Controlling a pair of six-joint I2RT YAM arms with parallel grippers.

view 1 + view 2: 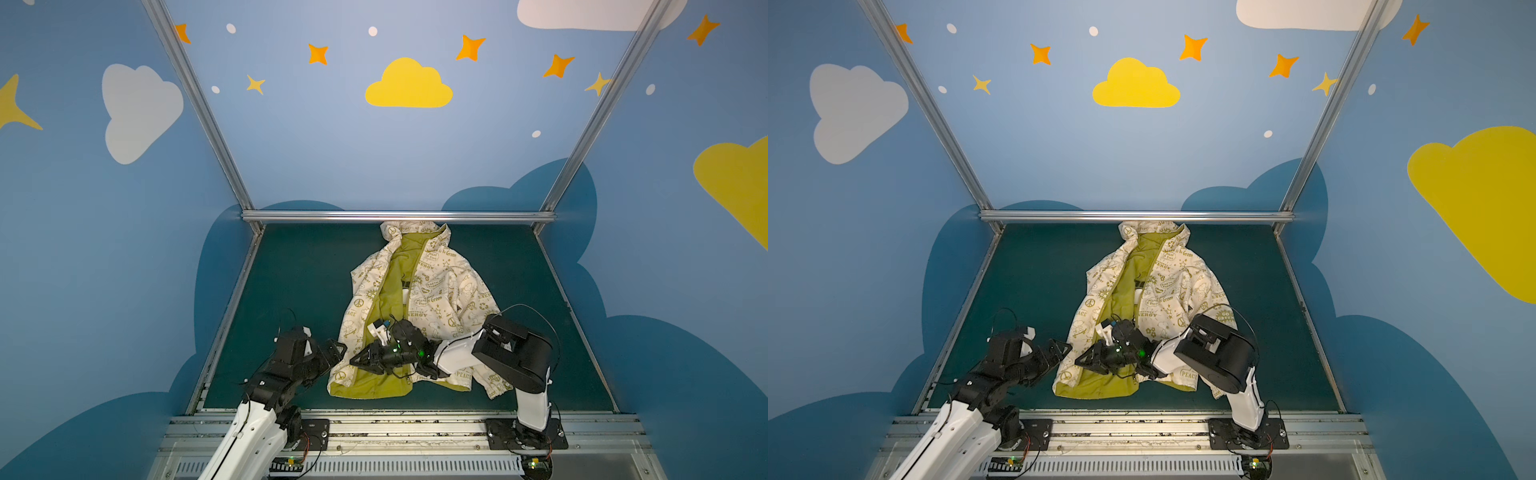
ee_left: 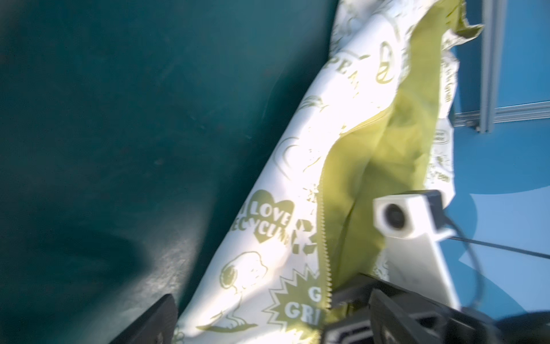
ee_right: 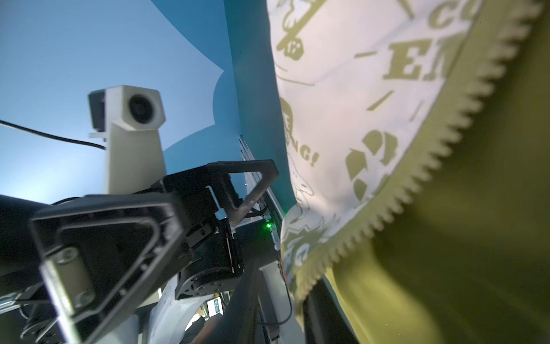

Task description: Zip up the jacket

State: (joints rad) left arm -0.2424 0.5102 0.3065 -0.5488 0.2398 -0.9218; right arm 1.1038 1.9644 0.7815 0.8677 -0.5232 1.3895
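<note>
- Jacket [image 1: 440, 291] [image 1: 1177, 291]: cream cloth with an olive print. It lies front-up on the dark green table [image 1: 291, 291], from near the front edge to the far side in both top views.
- Hood [image 1: 411, 229]: at 12 o'clock, against the metal rail [image 1: 332, 216]. The hem is at 6 o'clock.
- Front: unzipped. A strip of lime lining [image 1: 395, 282] shows from collar to hem between the two panels, one on the 9 o'clock side and one on the 3 o'clock side.
- Zipper [image 2: 324, 238] [image 3: 410, 184]: olive teeth run along the inner edge of the 9 o'clock panel and are not joined to the other side.
- Cuff [image 1: 498, 390]: at the jacket's 5 o'clock, near the base of the right arm.
- Left gripper [image 1: 337, 352] [image 1: 1059, 350]: at the jacket's 8 o'clock, just beside the outer edge of the 9 o'clock panel. Its jaws are spread to full width, the fingers [image 3: 250, 181] are well apart, and it holds nothing.
- Right gripper [image 1: 361, 361] [image 1: 1088, 360]: its arm comes in from 4 o'clock over the lower part of the 3 o'clock panel. The gripper sits at the jacket's 7 o'clock, on the zipper edge near the hem. The jaws stand nearly together and pinch that edge. The cloth rises taut beside the right wrist camera. Both wrist views are blurred.
</note>
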